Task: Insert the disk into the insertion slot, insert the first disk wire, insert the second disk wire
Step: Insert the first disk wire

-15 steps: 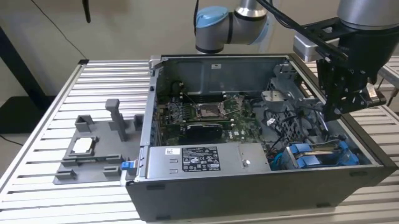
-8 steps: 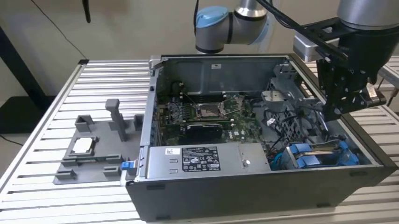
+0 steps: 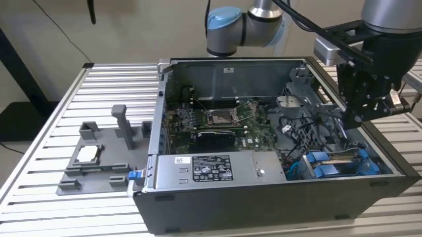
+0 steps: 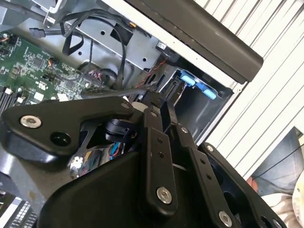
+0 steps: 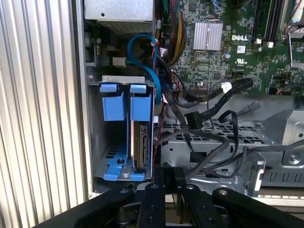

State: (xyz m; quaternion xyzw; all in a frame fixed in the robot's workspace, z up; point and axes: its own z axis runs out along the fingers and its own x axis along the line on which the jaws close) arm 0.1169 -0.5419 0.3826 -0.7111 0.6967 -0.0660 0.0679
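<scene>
The tool (image 3: pixel 353 118) hangs above the open computer case (image 3: pixel 264 207), over the end that lies toward the exterior view's right, just above the insertion slot (image 3: pixel 336 165). Its black linkage fills the foreground in both wrist views, and its tip (image 5: pixel 165 173) sits close to the edge of the drive cage. It is clenched. In the second wrist view its end (image 4: pixel 154 99) merges with a dark cable crossing there, and I cannot tell whether it touches that cable.

The disk (image 5: pixel 140 145) stands edge-on inside the insertion slot (image 5: pixel 97 137). Only a thin dark edge shows between the blue carrier rails, and two blue tabs (image 5: pixel 128 102) stand side by side above it. Its label face is hidden.

A blue cable (image 5: pixel 142 47) loops down along the cage wall, and its lower end is lost behind the blue fittings. Several black wires (image 5: pixel 209 118) lie tangled over the grey sheet-metal floor beside the cage. One ends in a loose black connector (image 5: pixel 193 118). Whether any wire is plugged into the disk cannot be made out.

The motherboard (image 5: pixel 228 61) runs off the frame in the first wrist view. In the exterior view the grey power-supply box (image 3: pixel 211 168) lies along the case's near wall. A grey fixture (image 3: pixel 99 163) rests on the slatted desk (image 3: pixel 112 89), beside the case on the exterior view's left.
</scene>
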